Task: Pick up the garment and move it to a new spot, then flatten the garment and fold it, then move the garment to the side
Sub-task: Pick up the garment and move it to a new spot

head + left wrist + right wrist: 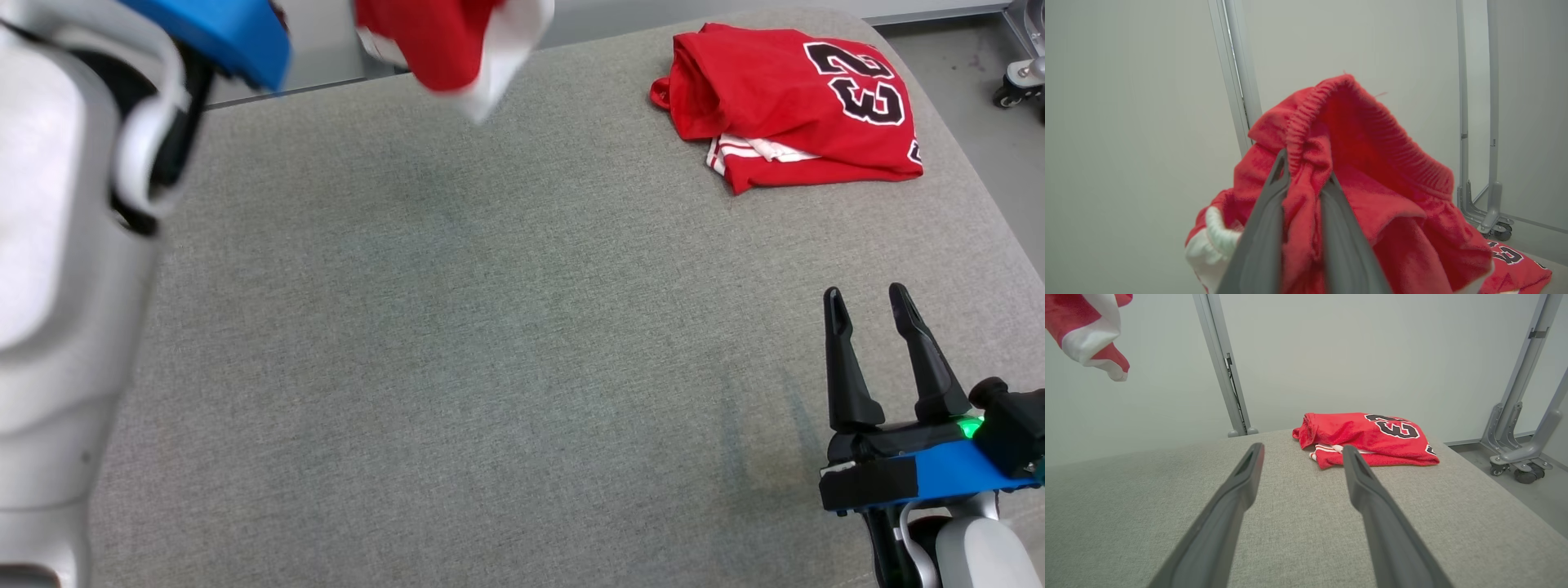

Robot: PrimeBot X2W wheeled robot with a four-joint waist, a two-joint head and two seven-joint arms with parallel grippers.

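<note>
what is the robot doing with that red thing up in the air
The robot's left gripper is shut on a bunched red garment with a ribbed band and white trim, holding it in the air above the far edge of the grey fabric-covered table. Its right gripper is open and empty over the table's near right side. A folded red jersey with a black number lies at the far right corner. Flattening and folding are not yet done.
</note>
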